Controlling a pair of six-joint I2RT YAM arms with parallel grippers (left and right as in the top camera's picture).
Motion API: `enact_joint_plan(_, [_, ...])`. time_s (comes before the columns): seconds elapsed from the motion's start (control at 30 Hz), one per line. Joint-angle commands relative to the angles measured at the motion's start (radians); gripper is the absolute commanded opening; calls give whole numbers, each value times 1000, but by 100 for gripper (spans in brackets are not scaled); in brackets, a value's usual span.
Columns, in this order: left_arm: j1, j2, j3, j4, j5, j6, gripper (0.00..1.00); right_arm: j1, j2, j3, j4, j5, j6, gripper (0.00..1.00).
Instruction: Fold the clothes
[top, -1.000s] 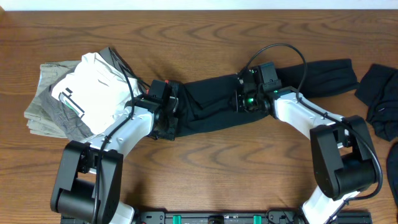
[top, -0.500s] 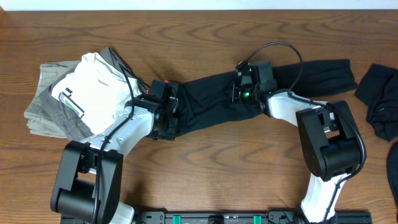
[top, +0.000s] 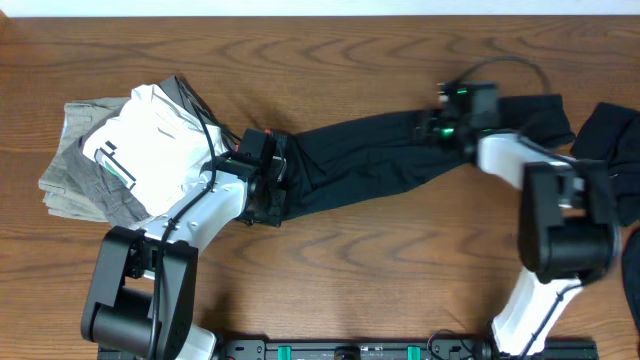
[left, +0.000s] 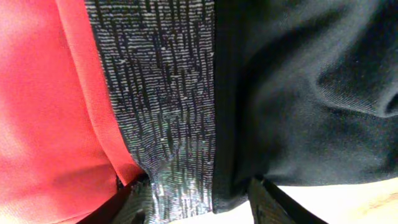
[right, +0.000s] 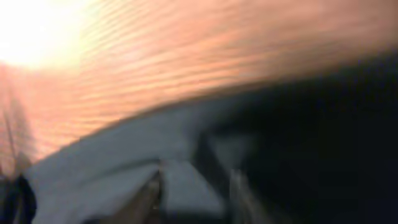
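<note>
The long black trousers (top: 350, 160) lie stretched across the wooden table from left to right. My left gripper (top: 272, 185) is half open at their waist end. In the left wrist view the grey waistband (left: 168, 93) with its coral red edge (left: 43, 106) sits between the fingers (left: 196, 202). My right gripper (top: 440, 128) is on the leg toward the right end. The right wrist view is blurred by motion; dark fabric (right: 311, 137) fills its lower part, and a fold of it seems to lie between the fingers (right: 196, 186).
A pile of grey and white folded clothes (top: 110, 155) lies at the left. More dark garments (top: 615, 160) lie at the right edge. Bare wood (top: 340, 60) runs along the far side.
My right gripper has moved to the right and toward the far side along the trouser leg, and the leg now lies straighter. The left arm has not moved.
</note>
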Motion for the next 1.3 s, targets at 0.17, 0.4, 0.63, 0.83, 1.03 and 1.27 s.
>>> enact_joint_plan(0.17, [2, 5, 103, -76, -7, -23, 69, -340, -206, 79, -225, -129, -178, 67])
enact_joint_plan(0.4, [2, -43, 255, -182, 53, -49, 75, -524, -137, 79, -208, -125, -255, 77])
enact_joint_plan(0.63, [2, -98, 287, -215, 57, -67, 79, -587, -22, 80, -118, -125, -255, 82])
enact_joint_plan(0.83, [2, -105, 287, -235, 57, -67, 80, -596, 29, 79, -82, -56, -251, 89])
enact_joint_plan(1.03, [2, -105, 287, -236, 57, -67, 80, -593, 66, 79, -48, -16, -190, 91])
enact_joint_plan(1.27, [2, -105, 287, -248, 57, -68, 80, -566, 116, 79, 40, -16, -69, 74])
